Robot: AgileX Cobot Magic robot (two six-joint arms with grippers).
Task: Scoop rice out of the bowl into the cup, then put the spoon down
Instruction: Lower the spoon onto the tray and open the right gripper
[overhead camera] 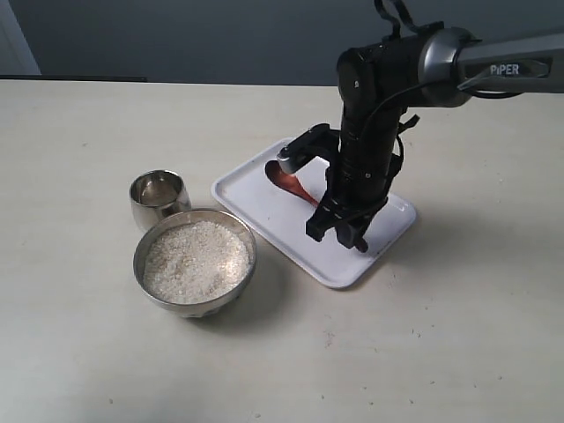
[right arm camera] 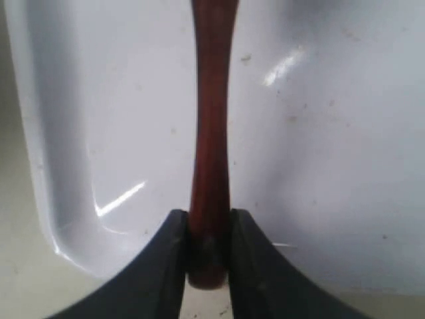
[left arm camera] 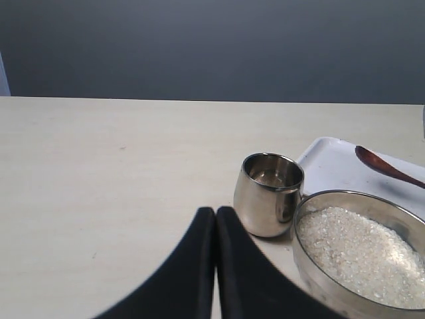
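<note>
Pale beige table point(overhead camera: 88, 132), dark grey wall behind, nothing fancy. We've got the bowl point(overhead camera: 139, 256) heaped with rice point(overhead camera: 196, 260), the cup point(overhead camera: 150, 211) right against it at its 10 o'clock, and a white tray point(overhead camera: 247, 189) off at the bowl's 2 o'clock.

The spoon point(overhead camera: 286, 179) lies on that tray. The right gripper point(overhead camera: 337, 233) is pinched onto the very tip of its handle, with the scoop pointing to 10 o'clock. The left gripper point(left arm camera: 216, 219) is closed on nothing, parked well to the left of the cup.

Our worry is that a grip this far out on a slick handle lets the spoon swivel once it's loaded, dumping grains. The cup mouth is small too, so it's easy to miss or nudge.

The only readable writing is "PIPER" point(overhead camera: 504, 69) on the arm.
</note>
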